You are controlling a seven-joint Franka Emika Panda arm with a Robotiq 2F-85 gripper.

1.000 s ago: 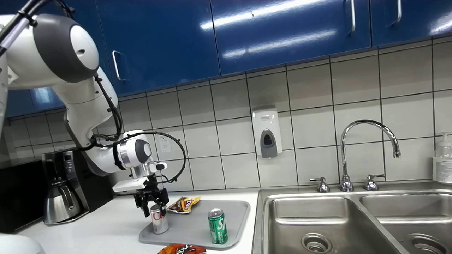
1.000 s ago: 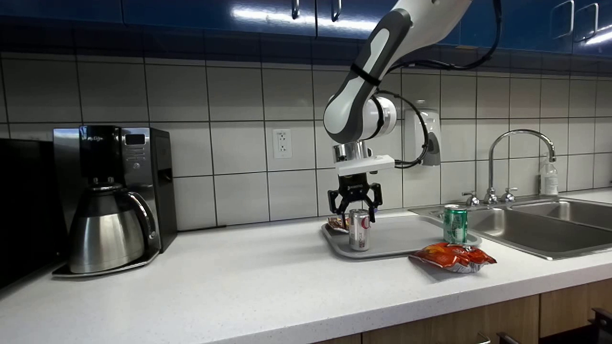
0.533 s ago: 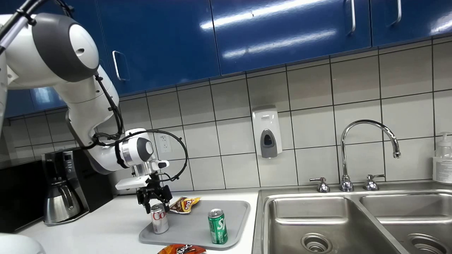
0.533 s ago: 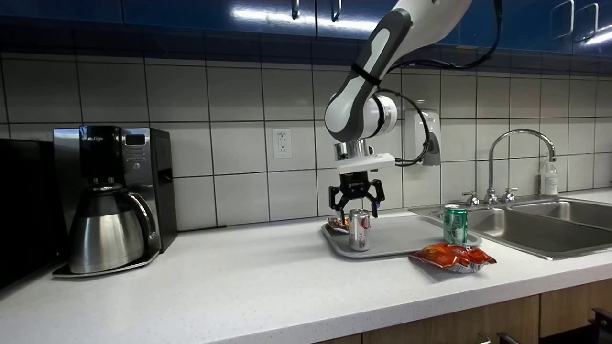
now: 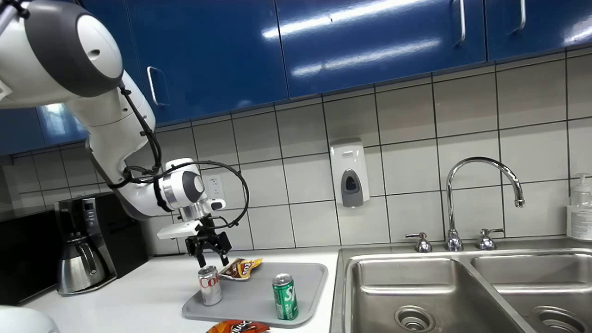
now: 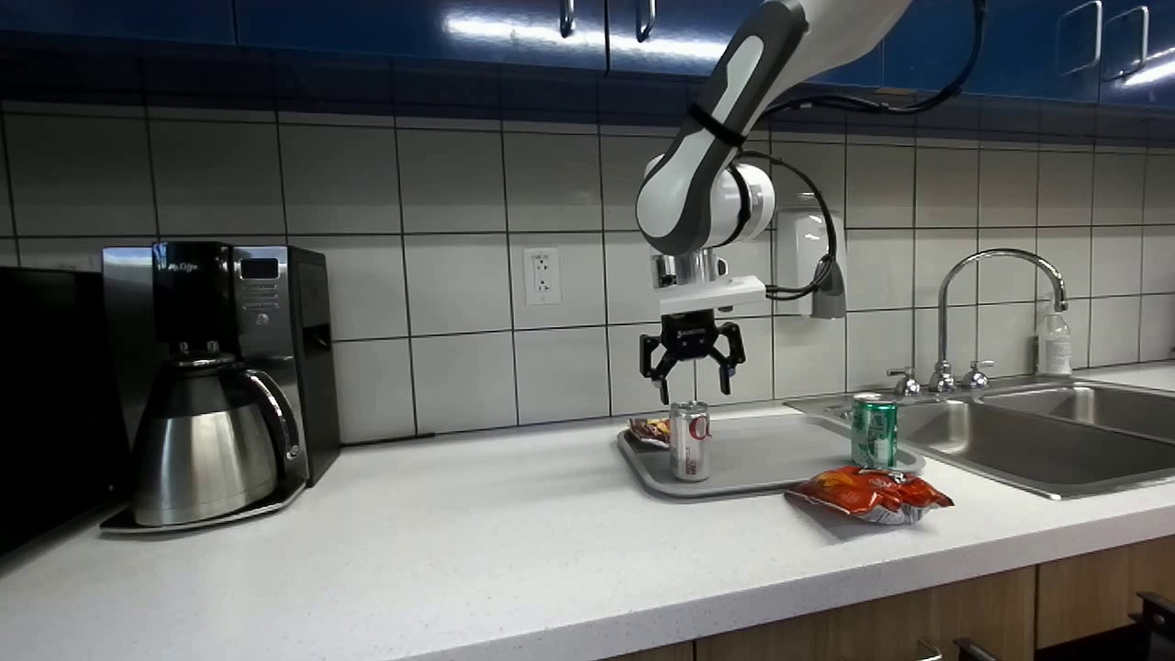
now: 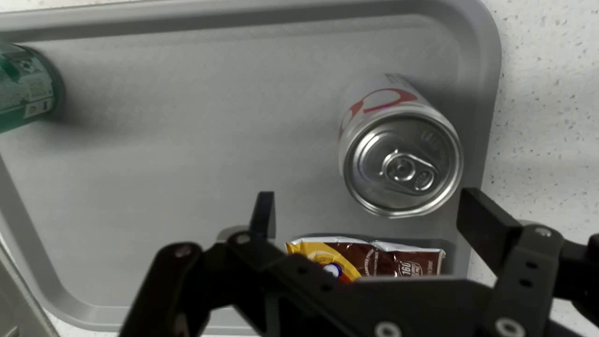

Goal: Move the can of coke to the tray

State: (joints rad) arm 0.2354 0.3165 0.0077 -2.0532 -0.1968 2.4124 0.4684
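The can of coke, a silver can with red lettering, stands upright on the grey tray near one end in both exterior views. The wrist view shows its silver top. The tray is flat with a low rim and lies on the counter in both exterior views; it fills much of the wrist view. My gripper is open and empty. In an exterior view its fingertips are just above the can's top. In the wrist view the fingers are apart and hold nothing.
A green can stands on the tray's other end. A brown and yellow snack bag lies on the tray by the coke can. A red snack bag lies at the tray's front edge. A coffee maker and sink flank the area.
My gripper was around the top of the coke can with fingers closer together. The fingers have opened wider and the gripper has risen off the can, which stays standing on the tray.
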